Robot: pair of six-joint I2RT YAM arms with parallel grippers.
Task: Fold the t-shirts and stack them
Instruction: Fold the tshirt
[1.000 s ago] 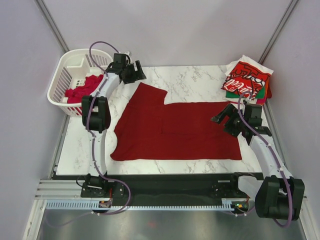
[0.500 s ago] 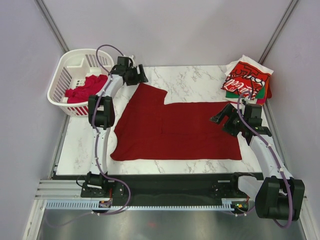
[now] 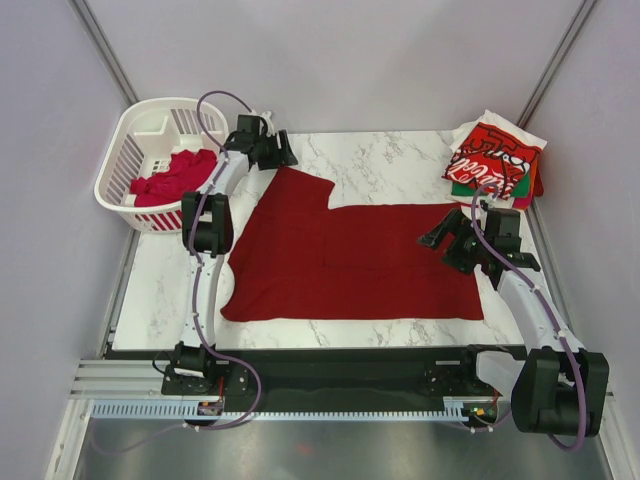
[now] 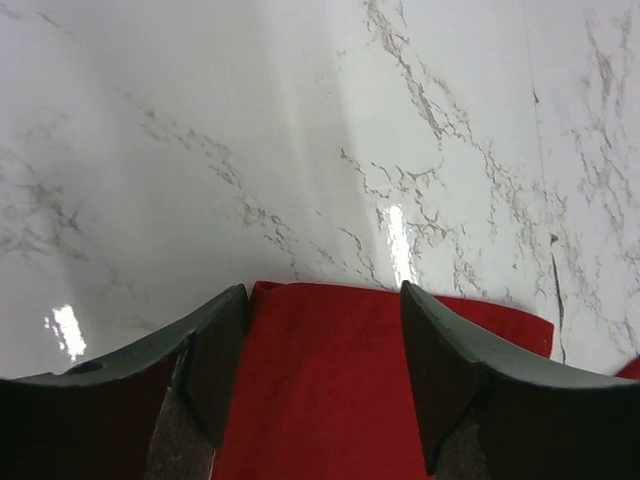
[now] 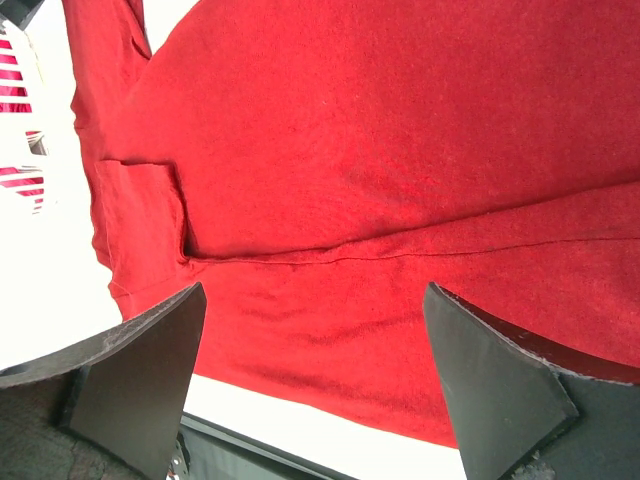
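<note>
Left claw (image 4: 322, 290) hangs at the far left corner of the plain dark red soft cloth t-shirt (image 3: 350, 260). Its two dark fingers are apart, and the corner's edge lies flat between them; whether the tips touch the cloth is hard to tell. That shirt is spread flat across the middle of the white marble-patterned table (image 3: 390, 150). Right claw (image 3: 441, 237) hovers over the shirt's right edge, fingers wide apart, gripping nothing. Beyond it, at the far right corner, sits a folded stack of tees (image 3: 497, 160) topped by a red Coca-Cola one.
</note>
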